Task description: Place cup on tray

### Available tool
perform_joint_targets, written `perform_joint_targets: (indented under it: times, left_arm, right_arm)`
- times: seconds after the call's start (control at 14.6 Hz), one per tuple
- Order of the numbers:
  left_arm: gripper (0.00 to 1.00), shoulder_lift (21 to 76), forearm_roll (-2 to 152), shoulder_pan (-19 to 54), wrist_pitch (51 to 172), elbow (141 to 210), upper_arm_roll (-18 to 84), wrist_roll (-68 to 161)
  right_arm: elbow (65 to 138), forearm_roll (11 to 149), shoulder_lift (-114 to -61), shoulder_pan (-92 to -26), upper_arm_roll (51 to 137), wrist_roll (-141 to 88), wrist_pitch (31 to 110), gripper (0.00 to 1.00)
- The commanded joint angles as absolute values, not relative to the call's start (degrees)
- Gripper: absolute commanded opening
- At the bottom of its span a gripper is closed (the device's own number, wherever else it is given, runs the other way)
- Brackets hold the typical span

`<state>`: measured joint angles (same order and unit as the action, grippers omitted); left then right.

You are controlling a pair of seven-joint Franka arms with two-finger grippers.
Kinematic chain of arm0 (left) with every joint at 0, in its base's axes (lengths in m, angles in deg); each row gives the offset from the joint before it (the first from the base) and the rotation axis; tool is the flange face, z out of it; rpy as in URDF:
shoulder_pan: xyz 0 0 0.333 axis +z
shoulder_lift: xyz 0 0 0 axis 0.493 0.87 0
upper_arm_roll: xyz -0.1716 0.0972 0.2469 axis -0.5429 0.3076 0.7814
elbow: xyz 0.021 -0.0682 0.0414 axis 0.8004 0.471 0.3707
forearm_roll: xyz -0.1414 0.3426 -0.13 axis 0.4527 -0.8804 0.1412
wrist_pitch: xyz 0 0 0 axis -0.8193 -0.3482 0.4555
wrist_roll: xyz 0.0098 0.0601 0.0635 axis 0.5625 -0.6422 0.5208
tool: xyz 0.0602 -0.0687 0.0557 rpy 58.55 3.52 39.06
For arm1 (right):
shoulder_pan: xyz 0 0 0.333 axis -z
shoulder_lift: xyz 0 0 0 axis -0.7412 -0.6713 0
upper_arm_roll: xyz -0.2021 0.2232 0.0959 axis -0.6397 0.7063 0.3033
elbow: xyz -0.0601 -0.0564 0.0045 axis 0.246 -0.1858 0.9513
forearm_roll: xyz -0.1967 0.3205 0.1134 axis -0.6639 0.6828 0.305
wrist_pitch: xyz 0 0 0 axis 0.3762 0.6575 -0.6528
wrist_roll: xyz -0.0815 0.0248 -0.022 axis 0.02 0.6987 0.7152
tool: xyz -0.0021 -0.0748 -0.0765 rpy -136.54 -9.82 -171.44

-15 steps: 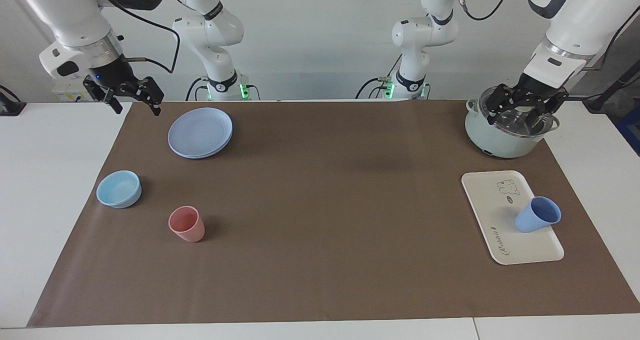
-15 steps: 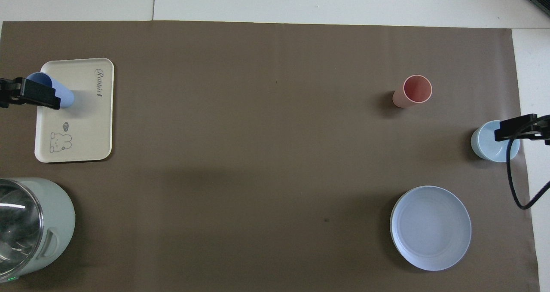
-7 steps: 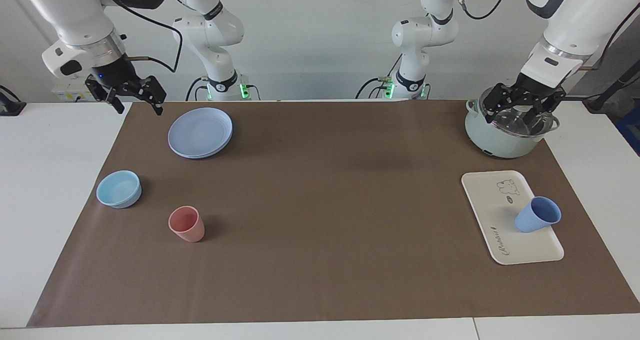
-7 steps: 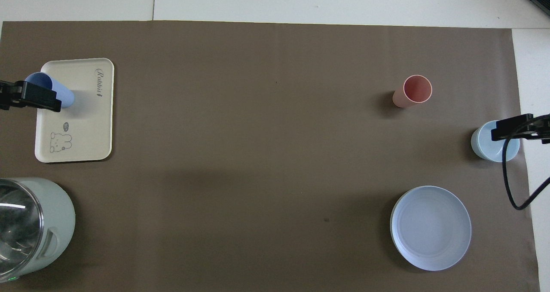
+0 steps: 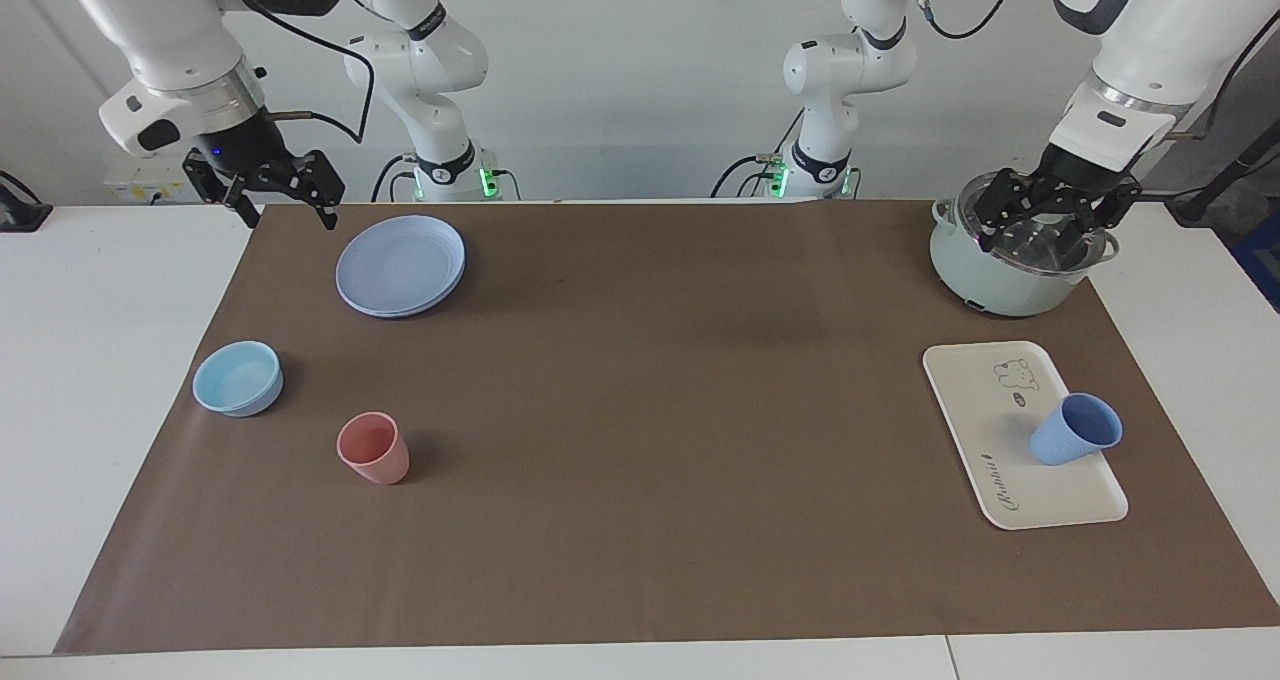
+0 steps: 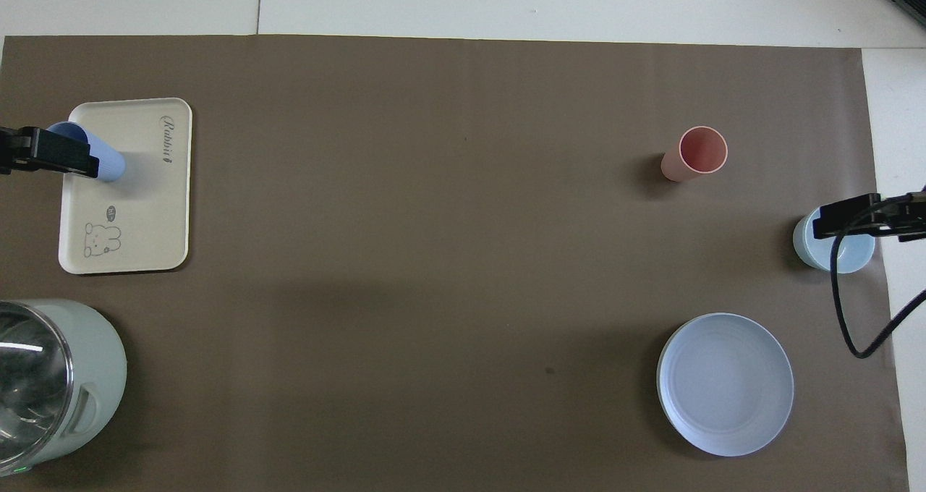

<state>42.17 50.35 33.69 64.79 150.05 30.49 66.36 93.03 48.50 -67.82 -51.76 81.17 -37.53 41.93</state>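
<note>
We are seeing cup (image 5: pixel 1076 429) sitting on tray (image 5: pixel 1010 435). Facing view showing left gripper (image 5: pixel 1050 216), fingers apart, hanging high near tray; overhead hiding that height. Right gripper (image 5: pixel 279 188), fingers apart, empty.

Cup (image 5: pixel 1075 430) upright on tray (image 5: pixel 985 410)

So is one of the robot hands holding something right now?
No, nothing is held. The left gripper hangs open high near the tray, the right gripper is up by the plate, and the cup stands alone on the tray.
</note>
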Motion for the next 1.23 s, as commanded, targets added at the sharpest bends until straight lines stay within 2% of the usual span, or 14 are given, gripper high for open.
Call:
perform_joint_targets:
  times: [0.0, 1.16]
  left_arm:
    - [1.0, 40.5, 50.0, 34.2, 66.3, 152.2, 30.5, 66.9]
    - [1.0, 38.5, 46.2, 31.9, 64.2, 155.7, 30.2, 66.5]
  right_arm:
    - [90.5, 49.0, -67.9, -51.5, 82.0, -42.0, 39.3, 1.0]
    - [91.8, 48.9, -67.6, -51.5, 82.0, -39.9, 40.3, 1.0]
